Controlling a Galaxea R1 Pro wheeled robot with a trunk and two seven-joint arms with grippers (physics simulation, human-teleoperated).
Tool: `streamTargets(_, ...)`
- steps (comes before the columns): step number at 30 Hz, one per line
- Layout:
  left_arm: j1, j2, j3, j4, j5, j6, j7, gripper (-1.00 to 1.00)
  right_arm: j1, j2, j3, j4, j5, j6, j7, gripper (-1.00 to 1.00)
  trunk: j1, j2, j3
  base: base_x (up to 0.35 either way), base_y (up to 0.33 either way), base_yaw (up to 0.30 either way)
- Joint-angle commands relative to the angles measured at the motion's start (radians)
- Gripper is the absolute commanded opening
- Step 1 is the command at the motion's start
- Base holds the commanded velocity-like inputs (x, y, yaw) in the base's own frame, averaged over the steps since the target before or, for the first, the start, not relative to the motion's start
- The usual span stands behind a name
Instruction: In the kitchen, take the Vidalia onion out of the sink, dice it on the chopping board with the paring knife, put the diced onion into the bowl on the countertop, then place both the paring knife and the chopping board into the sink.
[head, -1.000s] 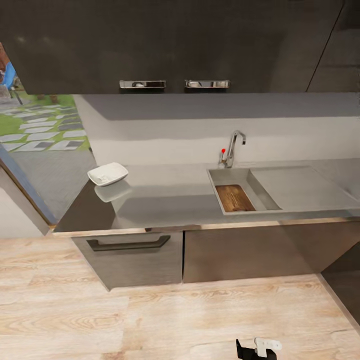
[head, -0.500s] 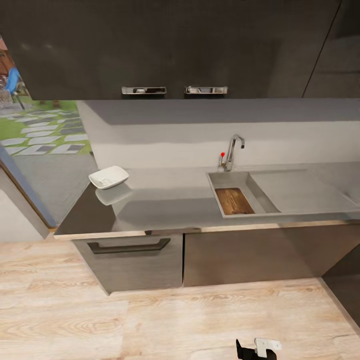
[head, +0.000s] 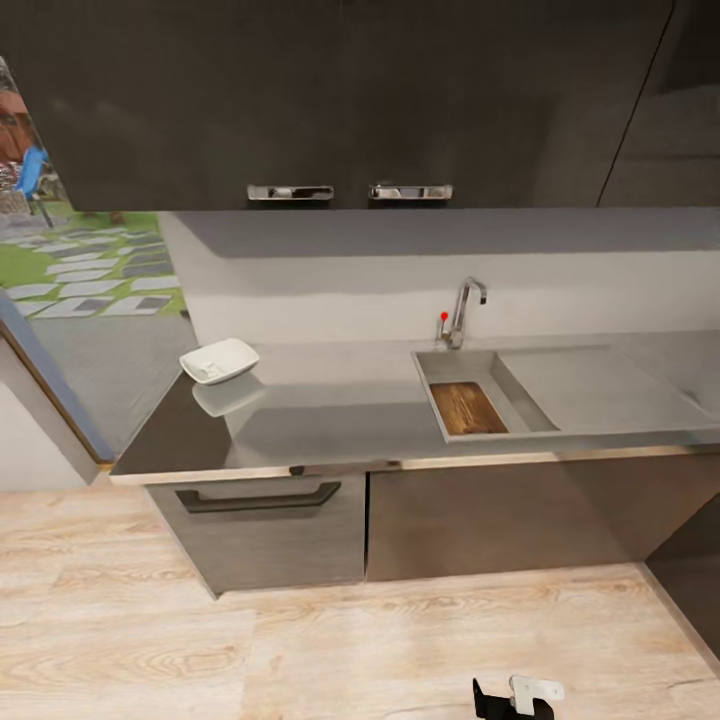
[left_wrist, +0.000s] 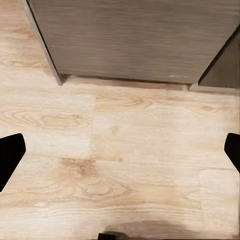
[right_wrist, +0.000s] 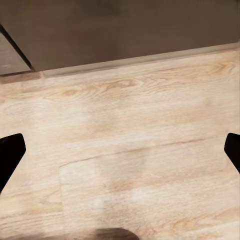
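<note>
— Progress? Chopping board (head: 467, 408) already lying in the sink (head: 520, 385); bowl (head: 219, 360) near the desk's (head: 330, 415) far left corner.
— Knife unseen. Left end effector (left_wrist: 120, 150) and right end effector (right_wrist: 120, 150) spread wide, empty.

The countertop (head: 330, 420) looks glossy, the chopping board (head: 466, 408) grained wood – the faucet (head: 464, 308) shiny chrome, floor (head: 350, 650) pale wood.

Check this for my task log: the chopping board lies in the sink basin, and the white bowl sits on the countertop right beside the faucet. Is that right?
Not quite. The chopping board does lie in the sink basin, but the bowl is not beside the faucet. It sits on the countertop near its far left end, well apart from the sink. The head view shows this.
</note>
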Motion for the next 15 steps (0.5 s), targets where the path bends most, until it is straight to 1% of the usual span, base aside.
streamTargets(1,0.0,0.002,-0.005,-0.012,0.008,-0.003,0.005,1.0,-0.001,0.0,0.008,0.0,-0.006,-0.002,-0.003,1.0,0.001,-0.002,0.0,0.0,0.0,0.0)
streamTargets(2,0.0,0.005,-0.005,-0.026,0.008,-0.003,0.004,1.0,0.0,0.0,0.008,0.0,-0.006,-0.002,-0.003,1.0,0.001,-0.002,0.001,0.0,0.0,0.0)
streamTargets(4,0.0,0.007,-0.005,-0.014,0.008,-0.006,0.003,1.0,0.0,0.0,0.008,0.0,-0.006,-0.002,-0.003,1.0,0.001,-0.002,0.005,0.0,0.0,0.0)
streamTargets(8,0.0,0.008,-0.005,0.025,0.009,-0.01,0.002,1.0,-0.001,0.0,0.009,0.0,-0.006,-0.002,-0.003,1.0,0.001,-0.002,0.011,0.0,0.0,0.0)
streamTargets(9,0.0,0.008,-0.004,0.046,0.009,-0.01,0.002,1.0,-0.001,0.0,0.009,0.0,-0.006,-0.002,-0.003,1.0,0.001,-0.002,0.013,0.0,0.0,0.0)
streamTargets(15,0.0,0.008,-0.004,0.072,0.01,-0.009,0.002,1.0,-0.001,0.001,0.009,0.0,-0.006,-0.007,-0.004,1.0,0.001,-0.002,0.022,0.0,0.0,0.0)
